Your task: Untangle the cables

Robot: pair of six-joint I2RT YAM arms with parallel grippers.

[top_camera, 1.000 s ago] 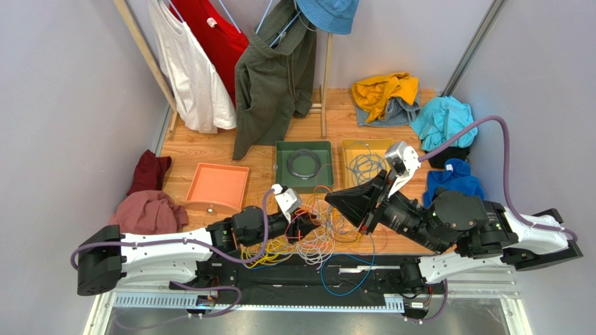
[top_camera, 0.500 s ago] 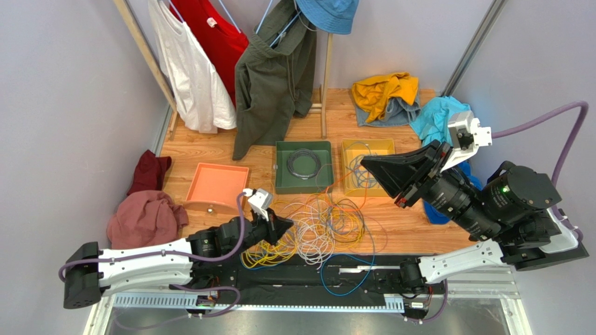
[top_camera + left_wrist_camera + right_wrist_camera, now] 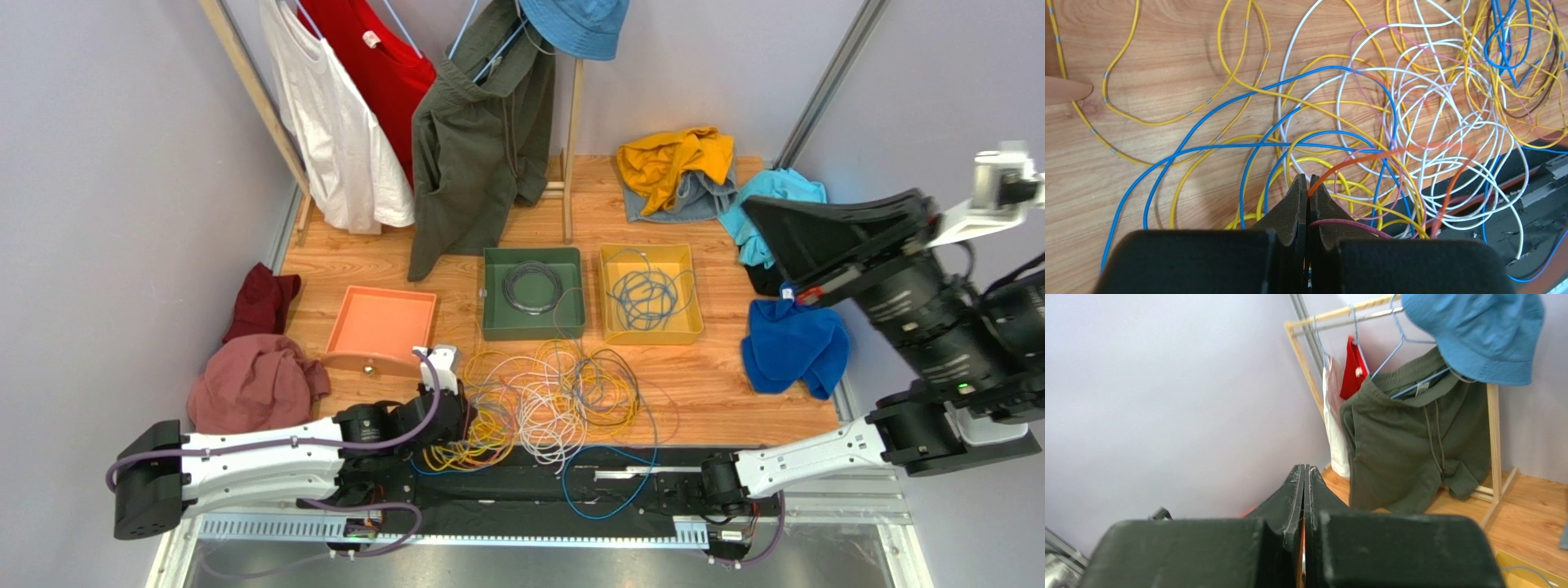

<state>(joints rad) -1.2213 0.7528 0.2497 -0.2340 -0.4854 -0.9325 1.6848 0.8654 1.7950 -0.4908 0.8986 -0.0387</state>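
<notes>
The cables point(image 3: 552, 404) lie in a loose tangle of yellow, blue, white, orange and pink wires on the wooden table near its front edge. My left gripper point(image 3: 470, 417) is low at the tangle's left side. In the left wrist view it point(image 3: 1309, 181) is shut on an orange cable point(image 3: 1364, 157) that leaves between the fingertips and arcs right. A maroon cable point(image 3: 1352, 224) also runs from between the pads. My right gripper point(image 3: 751, 211) is raised high at the right, far from the tangle. Its jaws point(image 3: 1304, 470) are shut, with nothing seen in them.
A green tray point(image 3: 496, 321) holds a dark cable coil. A yellow tray point(image 3: 611, 328) holds a blue-grey coil. An orange tray point(image 3: 380, 328) stands to the left. Clothes hang on a wooden rack point(image 3: 570, 135) at the back, and cloth heaps lie at both sides.
My right arm has swung up and to the right, away from the tangle. My left gripper has drawn back left toward the near edge, pulling at the cables.
</notes>
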